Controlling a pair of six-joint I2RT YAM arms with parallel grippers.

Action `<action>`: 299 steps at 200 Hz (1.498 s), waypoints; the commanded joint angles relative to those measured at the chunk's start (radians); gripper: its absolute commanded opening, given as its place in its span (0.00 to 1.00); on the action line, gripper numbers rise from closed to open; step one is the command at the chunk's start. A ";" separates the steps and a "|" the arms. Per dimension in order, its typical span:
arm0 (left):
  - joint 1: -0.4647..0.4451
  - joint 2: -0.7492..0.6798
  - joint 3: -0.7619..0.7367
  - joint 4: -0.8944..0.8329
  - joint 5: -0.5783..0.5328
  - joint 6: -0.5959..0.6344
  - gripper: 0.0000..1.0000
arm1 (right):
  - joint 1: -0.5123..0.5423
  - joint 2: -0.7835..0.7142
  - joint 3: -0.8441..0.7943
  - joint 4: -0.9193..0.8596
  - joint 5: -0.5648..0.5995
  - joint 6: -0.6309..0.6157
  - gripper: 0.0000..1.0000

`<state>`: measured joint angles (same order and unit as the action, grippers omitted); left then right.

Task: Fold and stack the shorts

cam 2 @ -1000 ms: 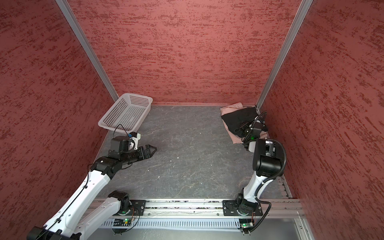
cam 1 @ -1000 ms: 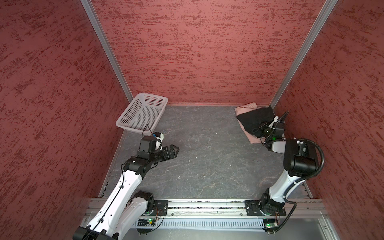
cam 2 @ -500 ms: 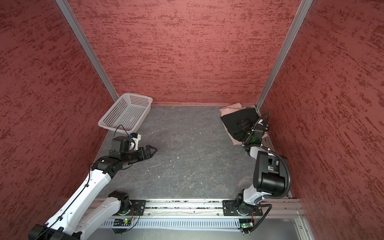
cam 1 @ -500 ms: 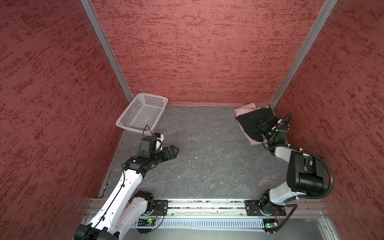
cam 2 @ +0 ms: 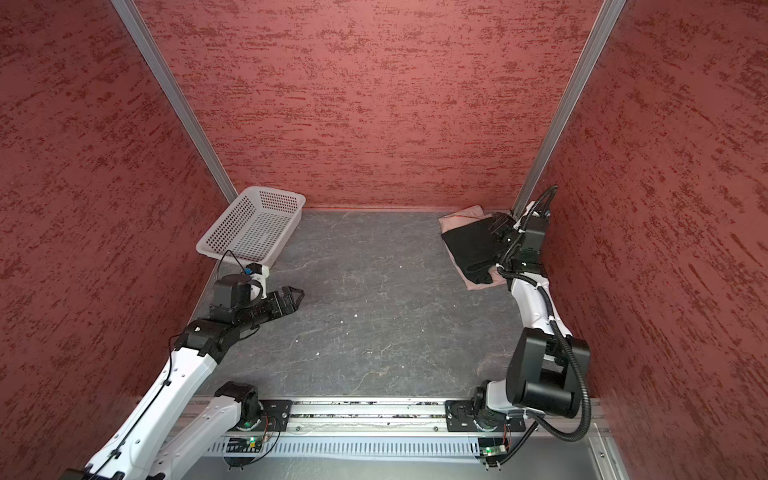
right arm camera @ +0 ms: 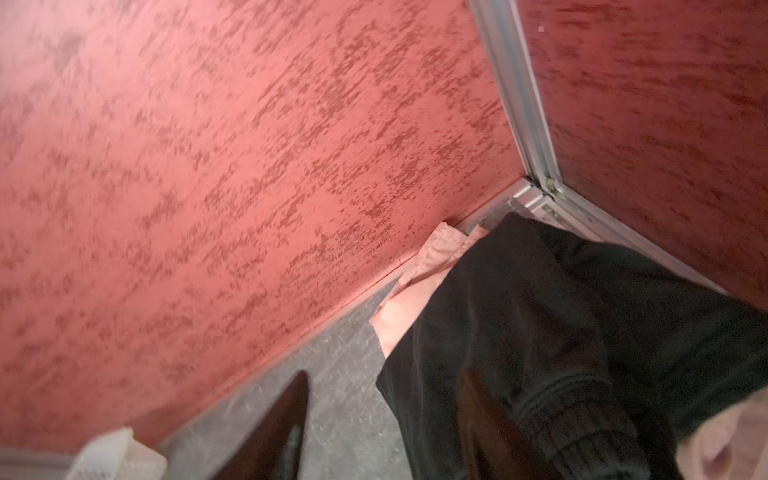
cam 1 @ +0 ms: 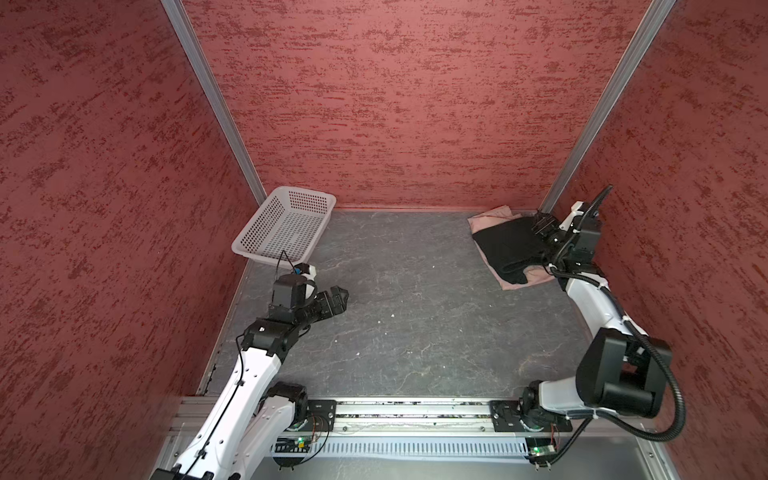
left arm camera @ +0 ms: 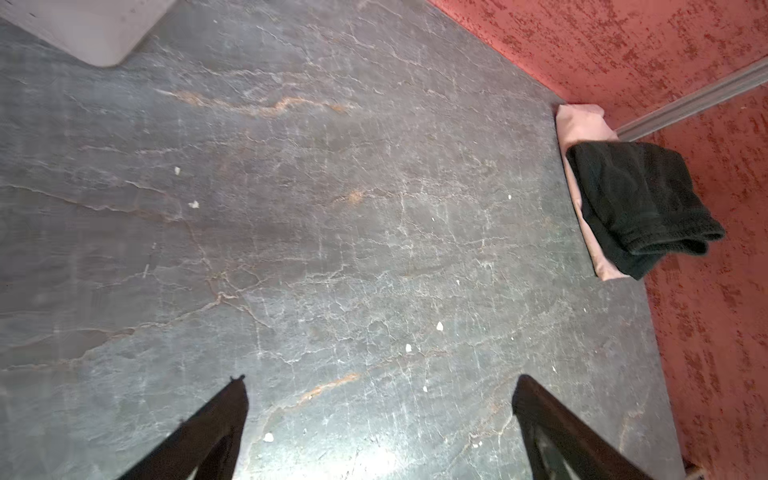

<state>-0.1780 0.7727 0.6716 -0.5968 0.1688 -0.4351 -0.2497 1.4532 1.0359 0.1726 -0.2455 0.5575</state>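
Note:
The black shorts (cam 1: 505, 245) (cam 2: 469, 245) lie folded on top of the dusty pink shorts (cam 1: 490, 217) (cam 2: 457, 220) in the far right corner of the floor. My right gripper (cam 1: 540, 222) (cam 2: 498, 226) hovers at the stack's far right edge, close to the corner post. In the right wrist view its jaws (right arm camera: 384, 382) stand apart: one finger over bare floor, the other over the black shorts (right arm camera: 540, 324), with pink fabric (right arm camera: 415, 299) beyond. My left gripper (cam 1: 343, 297) (cam 2: 299, 295) (left arm camera: 378, 386) is open and empty over the floor at the left.
A white perforated basket (cam 1: 307, 193) (cam 2: 270, 192) sits tilted in the far left corner, its corner showing in the left wrist view (left arm camera: 95, 33). Red walls enclose three sides. Small white crumbs dot the grey floor (cam 1: 415, 311). The arm rail runs along the front.
My right arm has raised its gripper higher above the table. Its jaws went from nearly shut to apart. The left arm has moved slightly.

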 commanded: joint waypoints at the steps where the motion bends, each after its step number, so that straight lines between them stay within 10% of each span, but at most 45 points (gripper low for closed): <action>1: 0.008 -0.023 -0.031 0.092 -0.159 0.021 0.99 | 0.006 0.171 0.047 0.070 -0.189 -0.009 0.28; 24: 0.028 -0.033 -0.066 0.151 -0.242 0.009 1.00 | -0.015 0.339 0.074 0.128 -0.258 0.055 0.03; 62: 0.052 -0.062 -0.153 0.225 -0.278 0.007 0.99 | -0.043 0.369 -0.042 0.219 -0.174 0.087 0.05; 120: 0.074 -0.098 -0.284 0.372 -0.433 0.010 0.99 | -0.146 0.438 -0.058 0.216 -0.236 0.160 0.21; 179: 0.088 -0.125 -0.281 0.503 -0.510 0.164 0.99 | -0.144 0.183 -0.097 0.303 -0.379 0.111 0.60; 216: 0.096 -0.058 -0.356 0.758 -0.557 0.362 0.99 | -0.125 -0.147 -0.278 0.228 -0.191 -0.100 0.80; 250: 0.124 0.133 -0.406 1.009 -0.384 0.445 0.99 | -0.037 -0.390 -0.530 0.243 0.068 -0.329 0.84; 299: 0.167 0.530 -0.327 1.305 -0.195 0.487 0.99 | 0.053 -0.318 -0.803 0.652 0.151 -0.422 0.87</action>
<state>-0.0246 1.1999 0.2890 0.5007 -0.1577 -0.0158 -0.2207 1.0554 0.2764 0.5846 -0.1745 0.2478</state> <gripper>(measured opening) 0.994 0.862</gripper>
